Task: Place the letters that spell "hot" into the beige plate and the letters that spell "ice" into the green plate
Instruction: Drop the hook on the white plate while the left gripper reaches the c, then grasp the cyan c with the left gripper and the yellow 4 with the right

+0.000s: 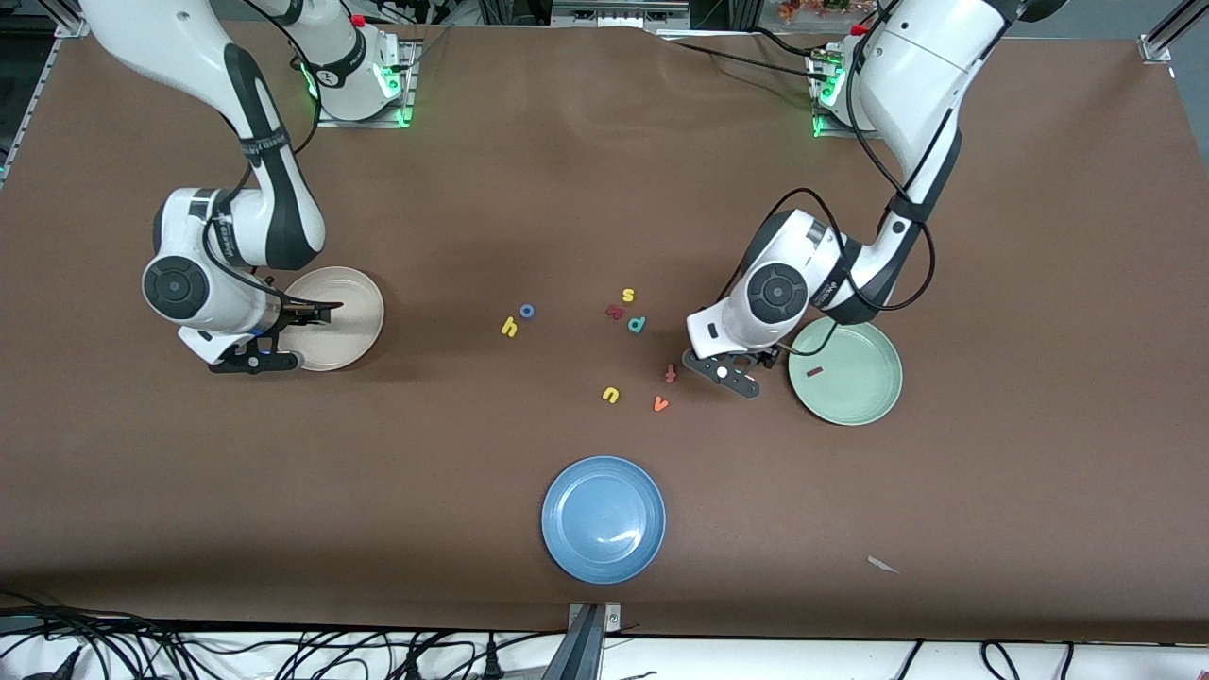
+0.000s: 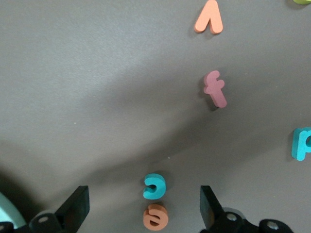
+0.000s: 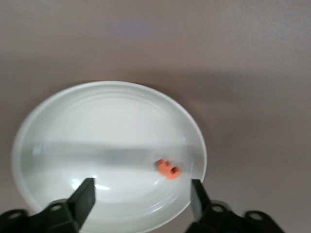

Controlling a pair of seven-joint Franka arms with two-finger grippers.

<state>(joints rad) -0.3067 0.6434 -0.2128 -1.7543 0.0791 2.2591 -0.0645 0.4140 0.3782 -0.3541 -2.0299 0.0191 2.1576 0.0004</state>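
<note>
Orange "t" (image 3: 168, 169) lies loose in the beige plate (image 3: 58, 121), just under the right gripper (image 3: 141, 196), whose fingers stand wide and hold nothing; it looks like a drop just made, the gripper low over the plate so the letter stays inside the rim.

Teal "c" (image 2: 155, 186) and orange "e" (image 2: 155, 216) lie touching on the table between the spread fingers of the left gripper (image 2: 145, 206), which is empty and hangs low over them; likely lined up to take one of the pair next; they sit so close that the jaws may catch both.

Dark red "i" (image 1: 814, 372) rests in the green plate (image 1: 864, 401), just beside the left gripper.

Yellow "h" (image 1: 509, 328) and blue "o" (image 1: 527, 310) lie mid-table, well apart from both grippers, not yet fetched.

Near the left gripper: pinkish "f" (image 2: 215, 88), orange "v" (image 2: 209, 18), teal "p" (image 2: 302, 143); strays, to be left alone.
</note>
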